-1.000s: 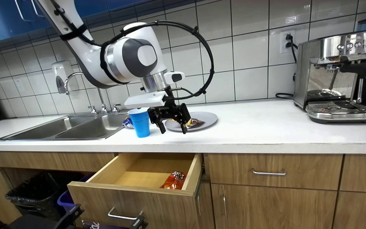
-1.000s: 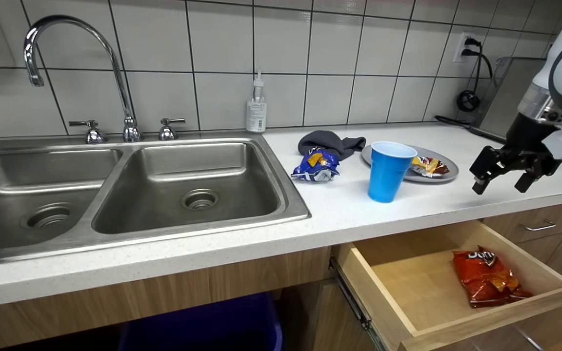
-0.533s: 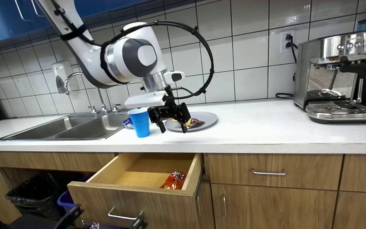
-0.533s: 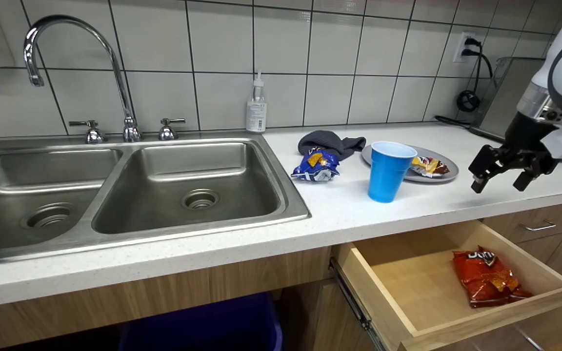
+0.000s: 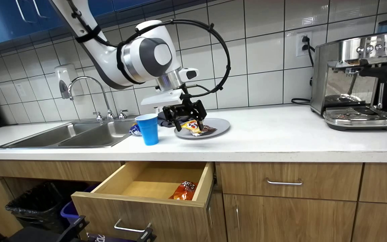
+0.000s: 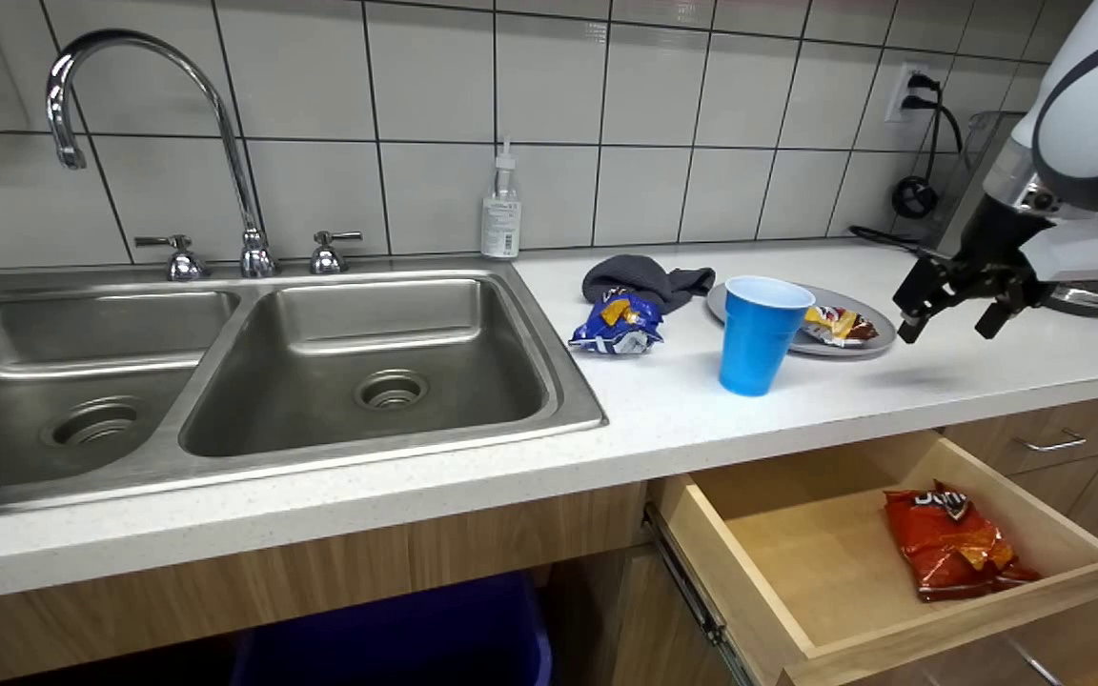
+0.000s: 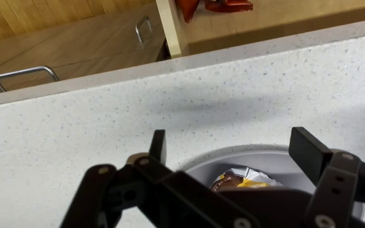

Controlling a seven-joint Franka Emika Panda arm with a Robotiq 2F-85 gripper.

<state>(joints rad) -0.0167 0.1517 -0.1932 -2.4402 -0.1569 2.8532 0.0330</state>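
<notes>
The black pincer (image 7: 228, 139) hangs over the white counter (image 5: 267, 141) with its two fingers (image 7: 309, 152) spread wide apart. It is up in the air, near a gray plate (image 5: 221, 127). On that plate lies a yellow and brown snack bag (image 6: 835, 326), the thing nearest to the pincer. In the wrist view, part of this bag is hidden behind the pincer. A blue cup (image 6: 761, 343) stands upright beside the plate. Near the cup, a blue bag (image 6: 619, 324) lies just in front of a dark cloth (image 6: 640, 276), close to the shiny sink (image 6: 209, 367). Down below, the drawer (image 6: 797, 543) is open, with a red bag (image 6: 959, 543) inside. Further along the counter stands a coffee machine (image 5: 344, 94)
</notes>
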